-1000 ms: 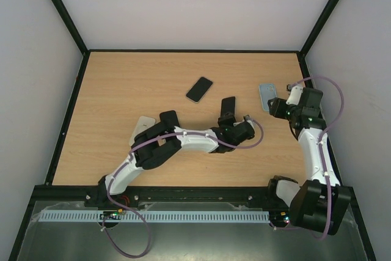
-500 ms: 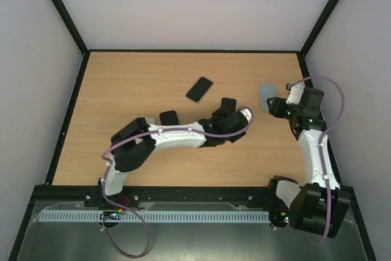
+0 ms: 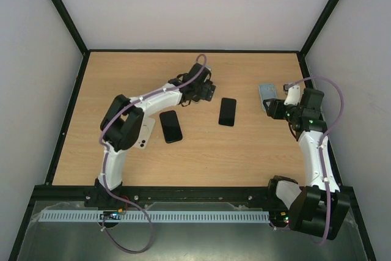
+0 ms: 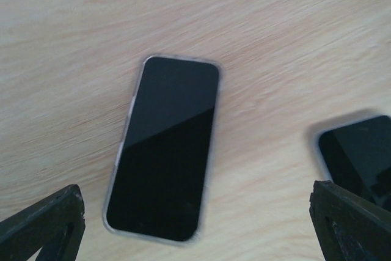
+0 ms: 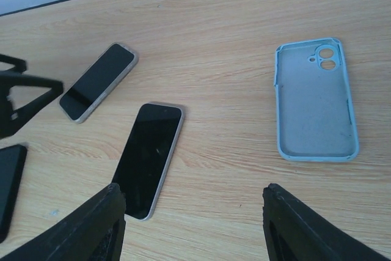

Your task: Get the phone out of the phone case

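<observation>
A black phone with a pale translucent case rim (image 4: 164, 148) lies flat on the wooden table, also seen in the right wrist view (image 5: 98, 82). My left gripper (image 4: 198, 230) hovers over it, open, and its fingers (image 4: 43, 224) stand wide apart with nothing between them. In the top view the left gripper (image 3: 200, 90) covers this phone. My right gripper (image 5: 195, 224) is open and empty at the right side (image 3: 273, 109), beside an empty light blue case (image 5: 316, 99).
A bare black phone (image 3: 227, 112) lies mid-table and another (image 3: 171, 126) lies left of it. A white case (image 3: 145, 134) rests under the left arm's elbow. The blue case (image 3: 267, 96) sits near the right edge. Black frame rails border the table.
My left gripper opened wide and swung from mid-table to the back, over the rimmed phone. The black phone it was at now lies uncovered mid-table. The right arm barely moved.
</observation>
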Tool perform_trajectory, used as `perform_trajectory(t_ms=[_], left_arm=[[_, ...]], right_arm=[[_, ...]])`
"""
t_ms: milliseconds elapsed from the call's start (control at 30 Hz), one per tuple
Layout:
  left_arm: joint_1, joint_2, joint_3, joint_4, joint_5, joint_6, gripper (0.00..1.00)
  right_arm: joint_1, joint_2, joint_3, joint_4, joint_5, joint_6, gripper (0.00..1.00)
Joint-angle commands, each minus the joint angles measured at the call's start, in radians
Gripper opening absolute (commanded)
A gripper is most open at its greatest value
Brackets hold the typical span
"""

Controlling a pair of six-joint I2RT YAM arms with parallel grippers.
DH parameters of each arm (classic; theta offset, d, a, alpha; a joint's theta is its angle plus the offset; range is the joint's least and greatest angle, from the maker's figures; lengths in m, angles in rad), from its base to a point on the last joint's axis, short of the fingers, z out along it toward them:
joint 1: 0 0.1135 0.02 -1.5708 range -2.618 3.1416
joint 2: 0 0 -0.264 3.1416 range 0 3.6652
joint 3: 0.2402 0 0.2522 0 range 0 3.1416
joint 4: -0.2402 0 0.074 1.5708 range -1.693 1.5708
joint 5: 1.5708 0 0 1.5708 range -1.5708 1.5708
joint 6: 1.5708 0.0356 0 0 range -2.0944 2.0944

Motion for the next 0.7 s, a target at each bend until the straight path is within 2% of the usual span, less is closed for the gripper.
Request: perform_trajectory(t_ms=[0,267,500,667], left_arm=[[0.087,0.107,0.080,-0.043,0.188,0.010,1.00],[0.190,0.241,0.205,-0.066,0.358,0.057,1.00],[0.196,0.342,0.330,-0.142,0.369,0.122,1.00],[0.184,0.369,0.349,-0.169,0.381,0.148,1.00]], right_arm=[[-0.003,-0.018,0.008,-0.031,-0.044,-0.021,0.60],[-0.003,0.007,0.011,-0.046,-0.072,-0.032,0.60],[-0.003,0.041,0.021,-0.065,-0.094,-0.046,0.60],[-0.003,0.045,0.022,-0.062,-0.074,-0.042,0.60]])
